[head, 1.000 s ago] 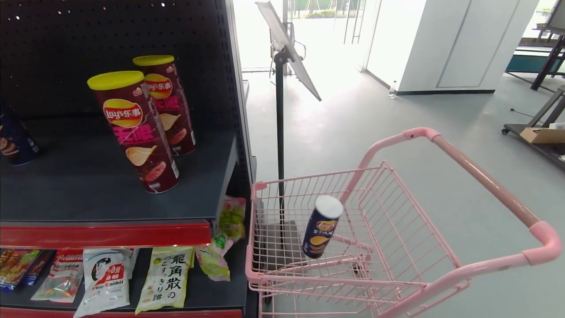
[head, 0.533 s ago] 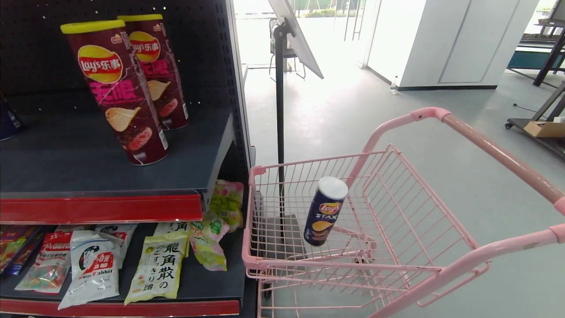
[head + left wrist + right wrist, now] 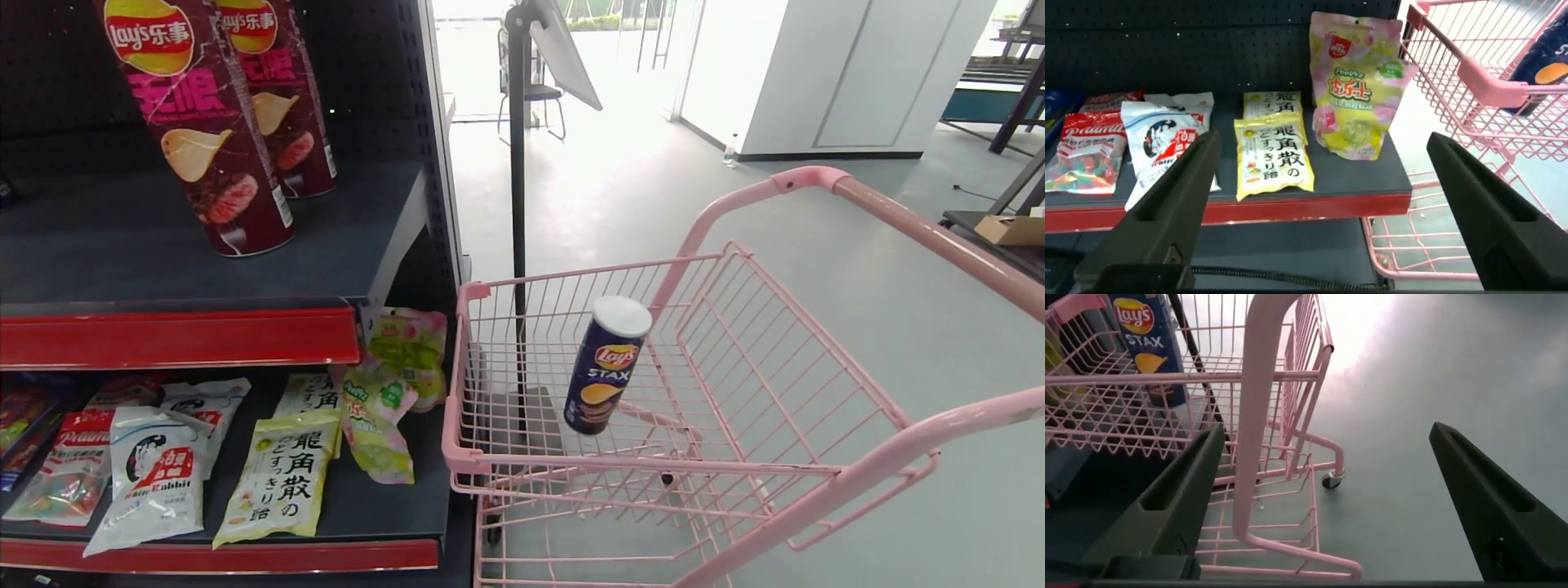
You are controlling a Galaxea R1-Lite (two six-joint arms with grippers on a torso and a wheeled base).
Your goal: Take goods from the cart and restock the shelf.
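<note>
— Where is the stock to be found?

— A blue can (image 3: 608, 363) with a white lid is seen inside the pink cart (image 3: 939, 425), standing on the wire floor of the basket, toward the side nearest the shelf (image 3: 122, 253). It is touched by neither gripper.

— And what is already held on the shelf?

— On the upper board a front red can (image 3: 204, 131) is set upright, with a back red can (image 3: 282, 98) just behind it and slightly to the right. On the lower board a white bag (image 3: 151, 482) and a yellow bag (image 3: 277, 482) are laid flat side by side, and a pink and green bag (image 3: 408, 351) is propped up at the end next to the cart.

— How is the left gripper (image 3: 1323, 204) placed?

— It is held low in front of the lower board, facing the bags, with its fingers spread wide apart and nothing between them.

— And the right gripper (image 3: 1327, 506)?

— It is held low beside the cart, above the grey floor (image 3: 1437, 392), near the cart's frame. Its fingers are likewise spread wide, and nothing is gripped.
</note>
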